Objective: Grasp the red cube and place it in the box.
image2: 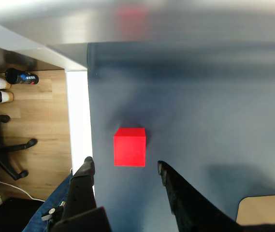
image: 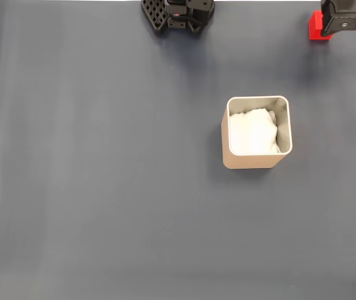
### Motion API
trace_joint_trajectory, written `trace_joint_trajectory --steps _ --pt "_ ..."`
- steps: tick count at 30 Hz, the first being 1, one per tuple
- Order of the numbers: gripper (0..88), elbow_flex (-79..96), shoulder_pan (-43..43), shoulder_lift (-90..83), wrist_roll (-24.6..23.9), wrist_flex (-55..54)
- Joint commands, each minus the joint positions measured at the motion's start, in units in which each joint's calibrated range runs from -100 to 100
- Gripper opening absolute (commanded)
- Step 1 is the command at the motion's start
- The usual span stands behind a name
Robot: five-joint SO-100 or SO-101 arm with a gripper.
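The red cube (image2: 130, 147) rests on the dark mat (image2: 200, 106), just ahead of your gripper (image2: 123, 166), centred between the fingers and untouched. Your gripper is released, fingers spread wide. In the fixed view the box (image: 256, 161) lies well apart from the gripper, padded inside.

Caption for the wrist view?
Open gripper hovering above the red cube on the dark mat, near the table edge.

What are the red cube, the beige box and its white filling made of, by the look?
Small bright red cube: likely plastic or painted wood; flat, matte, uniform faces. Beige square box with rounded corners: thin smooth walls with a slight sheen, maybe metal or plastic. White filling: soft crumpled padding, tissue or cloth; cannot tell which.
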Motion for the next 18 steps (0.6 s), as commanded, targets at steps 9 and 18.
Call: trace_joint_trajectory --steps 9,18 --pt "33.6 -3.5 2.1 1.9 0.9 -2.9" --pt "33.6 -5.3 2.0 4.0 0.9 -3.2"
